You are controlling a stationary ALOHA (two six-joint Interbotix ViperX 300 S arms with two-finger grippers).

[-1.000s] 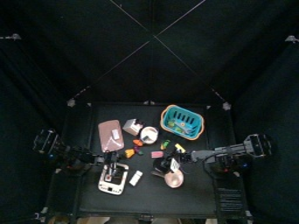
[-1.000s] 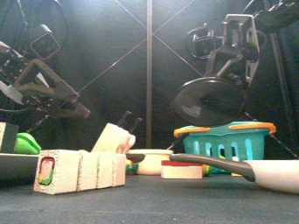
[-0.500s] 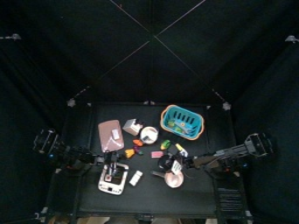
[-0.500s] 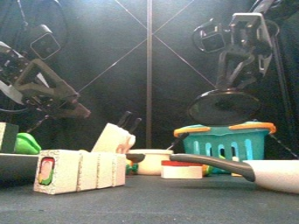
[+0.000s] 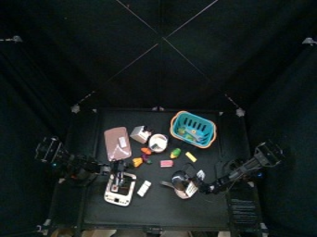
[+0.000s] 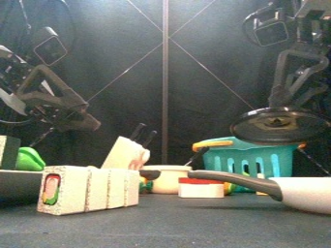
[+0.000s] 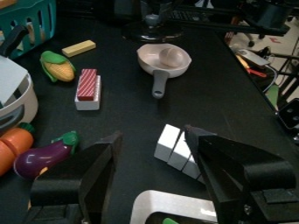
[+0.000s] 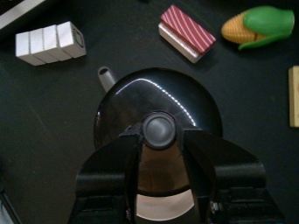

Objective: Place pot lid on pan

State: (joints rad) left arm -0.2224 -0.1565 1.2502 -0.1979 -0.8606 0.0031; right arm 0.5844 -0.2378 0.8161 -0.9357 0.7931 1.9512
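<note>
Our right fingers (image 8: 158,166) grip the pot lid (image 8: 158,122) by its knob, held level directly above the pan (image 6: 305,193); left fingers (image 7: 158,162) spread empty.

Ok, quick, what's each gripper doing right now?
Left gripper: open, holding nothing.
Right gripper: shut on the lid by its knob, above the pan.
</note>
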